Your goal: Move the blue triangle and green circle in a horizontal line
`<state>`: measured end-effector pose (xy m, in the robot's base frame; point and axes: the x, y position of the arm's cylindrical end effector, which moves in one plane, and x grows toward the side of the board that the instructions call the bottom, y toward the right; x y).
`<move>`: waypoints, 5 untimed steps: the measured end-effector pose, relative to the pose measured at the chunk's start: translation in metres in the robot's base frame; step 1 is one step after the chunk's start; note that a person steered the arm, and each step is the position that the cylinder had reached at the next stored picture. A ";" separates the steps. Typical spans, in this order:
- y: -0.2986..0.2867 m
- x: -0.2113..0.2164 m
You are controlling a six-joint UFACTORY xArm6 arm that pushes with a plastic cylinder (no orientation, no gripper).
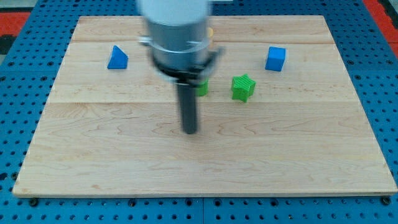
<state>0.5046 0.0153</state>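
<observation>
Your tip (pixel 189 130) is sitting on the board (pixel 280 155), no jaws to read, just a bare rod. Just above it, a green block (pixel 202 88) is peeking out, half hidden. The green star (pixel 243 87) is lying right of the tip, the blue triangle (pixel 117 58) up-left, the blue cube (pixel 275 58) up-right.

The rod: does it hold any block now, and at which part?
Nothing is held. My tip stands on bare wood, below a green block half hidden behind the rod, touching no block.
</observation>
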 end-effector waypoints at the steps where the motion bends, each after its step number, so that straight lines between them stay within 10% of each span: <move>1: 0.034 -0.039; 5: -0.014 -0.137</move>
<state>0.3676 0.0009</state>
